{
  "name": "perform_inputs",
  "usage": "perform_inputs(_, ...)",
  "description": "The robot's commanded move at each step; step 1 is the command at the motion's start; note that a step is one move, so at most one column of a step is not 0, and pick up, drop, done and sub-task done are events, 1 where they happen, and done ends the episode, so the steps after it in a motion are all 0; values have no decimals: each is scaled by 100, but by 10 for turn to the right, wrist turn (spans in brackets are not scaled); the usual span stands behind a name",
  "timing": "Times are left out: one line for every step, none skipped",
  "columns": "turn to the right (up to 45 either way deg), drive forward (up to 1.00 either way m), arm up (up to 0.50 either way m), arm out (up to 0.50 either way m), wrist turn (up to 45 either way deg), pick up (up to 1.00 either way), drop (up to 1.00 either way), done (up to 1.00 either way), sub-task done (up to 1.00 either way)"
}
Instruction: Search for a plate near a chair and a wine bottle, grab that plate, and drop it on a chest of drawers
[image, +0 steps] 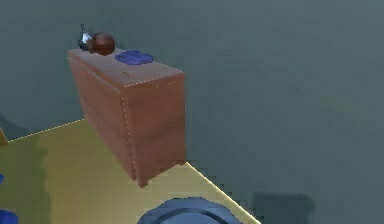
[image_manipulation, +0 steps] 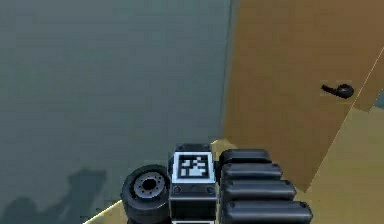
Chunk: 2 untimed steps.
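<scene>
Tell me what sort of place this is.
Likely a room in a house, perhaps a bedroom or hallway: a wooden chest of drawers stands against a grey wall, and the arm side view has a wooden door with a dark lever handle.

A grey wall (image_manipulation: 110, 90) takes up the left part. To its right stands a tan door (image_manipulation: 290, 70) with a dark lever handle (image_manipulation: 338, 90) near the right edge. At the bottom the arm (image_manipulation: 258, 190) shows as stacked dark blocks. A white square with black marks (image_manipulation: 192, 167) sits at its left, and beside that is the round dark body of the gripper (image_manipulation: 147, 190), whose fingers cannot be made out.
</scene>
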Motion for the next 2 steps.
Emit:
perform_inputs(-90,0,0,0,0,0,0,0,0)
perform_inputs(0,75,0,0,0,0,0,0,0)
